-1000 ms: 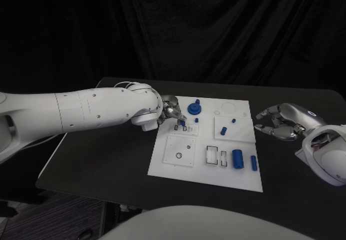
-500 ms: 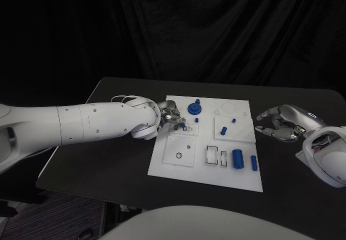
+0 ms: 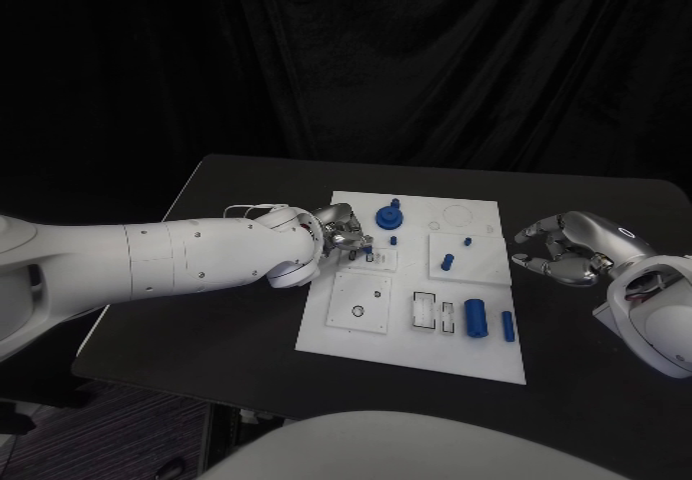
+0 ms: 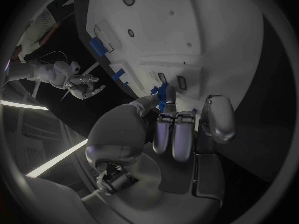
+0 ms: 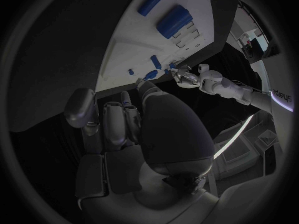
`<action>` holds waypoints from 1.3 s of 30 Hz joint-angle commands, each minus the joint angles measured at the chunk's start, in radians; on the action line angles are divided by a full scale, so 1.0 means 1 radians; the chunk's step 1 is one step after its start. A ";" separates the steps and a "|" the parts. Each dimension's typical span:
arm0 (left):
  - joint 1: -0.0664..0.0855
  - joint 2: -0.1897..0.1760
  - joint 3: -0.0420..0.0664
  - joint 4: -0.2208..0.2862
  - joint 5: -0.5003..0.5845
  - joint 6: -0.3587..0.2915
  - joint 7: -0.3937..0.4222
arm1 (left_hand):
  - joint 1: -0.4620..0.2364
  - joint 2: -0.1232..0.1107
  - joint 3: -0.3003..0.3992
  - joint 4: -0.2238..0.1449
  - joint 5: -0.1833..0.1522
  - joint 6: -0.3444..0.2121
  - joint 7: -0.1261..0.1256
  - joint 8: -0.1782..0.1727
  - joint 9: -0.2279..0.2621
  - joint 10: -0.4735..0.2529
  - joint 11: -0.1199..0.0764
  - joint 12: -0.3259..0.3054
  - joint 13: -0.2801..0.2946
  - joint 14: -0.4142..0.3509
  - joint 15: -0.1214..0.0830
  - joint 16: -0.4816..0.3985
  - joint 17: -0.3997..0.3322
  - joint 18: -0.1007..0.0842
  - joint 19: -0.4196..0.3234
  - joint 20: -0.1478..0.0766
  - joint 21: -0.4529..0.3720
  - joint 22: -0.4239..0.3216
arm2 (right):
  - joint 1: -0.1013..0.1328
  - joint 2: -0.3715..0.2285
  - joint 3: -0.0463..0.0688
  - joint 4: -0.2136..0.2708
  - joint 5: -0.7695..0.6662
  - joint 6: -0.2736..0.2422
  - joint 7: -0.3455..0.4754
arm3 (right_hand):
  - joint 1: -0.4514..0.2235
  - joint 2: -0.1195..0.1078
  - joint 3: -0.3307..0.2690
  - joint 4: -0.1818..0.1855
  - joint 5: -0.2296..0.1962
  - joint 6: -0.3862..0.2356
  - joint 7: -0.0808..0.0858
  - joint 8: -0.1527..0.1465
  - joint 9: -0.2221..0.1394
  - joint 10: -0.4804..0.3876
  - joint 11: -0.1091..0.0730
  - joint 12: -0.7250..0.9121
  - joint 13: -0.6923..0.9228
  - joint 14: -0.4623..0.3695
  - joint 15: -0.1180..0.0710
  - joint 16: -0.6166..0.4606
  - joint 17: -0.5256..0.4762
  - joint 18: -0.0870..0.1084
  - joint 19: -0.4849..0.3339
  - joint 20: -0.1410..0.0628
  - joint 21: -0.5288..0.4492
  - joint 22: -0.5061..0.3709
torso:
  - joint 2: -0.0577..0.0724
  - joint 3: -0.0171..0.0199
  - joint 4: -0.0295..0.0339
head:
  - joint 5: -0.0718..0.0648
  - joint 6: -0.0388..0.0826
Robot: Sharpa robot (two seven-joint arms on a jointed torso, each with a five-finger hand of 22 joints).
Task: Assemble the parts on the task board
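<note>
The white task board [image 3: 378, 330] lies mid-table. My left hand [image 3: 340, 233] is over its left edge, by two small slots [image 3: 371, 257]. It pinches a small blue part [image 4: 163, 93] between thumb and fingertips, just above those slots [image 4: 171, 79]. A blue knob [image 3: 388, 215] stands behind the hand. Small blue pegs [image 3: 447, 262] stand in the board's right half, and two blue cylinders [image 3: 475, 319] lie near its front right. My right hand [image 3: 567, 250] hovers off the board's right edge, fingers curved, apart and holding nothing.
The black table [image 3: 202, 300] has bare room left of the board and in front of it. The board also carries a round recess [image 3: 358, 311] and rectangular slots [image 3: 423, 308]. In the right wrist view the two cylinders [image 5: 174, 19] lie on the board [image 5: 137, 50].
My left forearm has sunk and swung slightly towards the front, while its hand stays over the same slots with the blue part. The right hand has barely moved.
</note>
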 commanded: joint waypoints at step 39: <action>-0.017 -0.024 0.000 0.037 -0.009 0.016 -0.002 | -0.022 0.005 0.050 -0.039 0.001 0.001 -0.005 -0.009 0.000 0.107 0.000 0.004 0.263 0.104 -0.004 0.003 0.263 0.015 -0.001 0.001 -0.004 0.152 | -0.005 -0.002 0.000 -0.001 0.014 0.001 -0.019 | 0.008 -0.003 0.008 -0.002 0.011 0.006 0.000 0.003 -0.003 -0.007 0.001 -0.008 -0.002 0.005 0.007 -0.005 -0.001 0.011 -0.007 -0.003 -0.008 0.115 | 0.000 -0.0003 -0.0008 | 0.000 0.000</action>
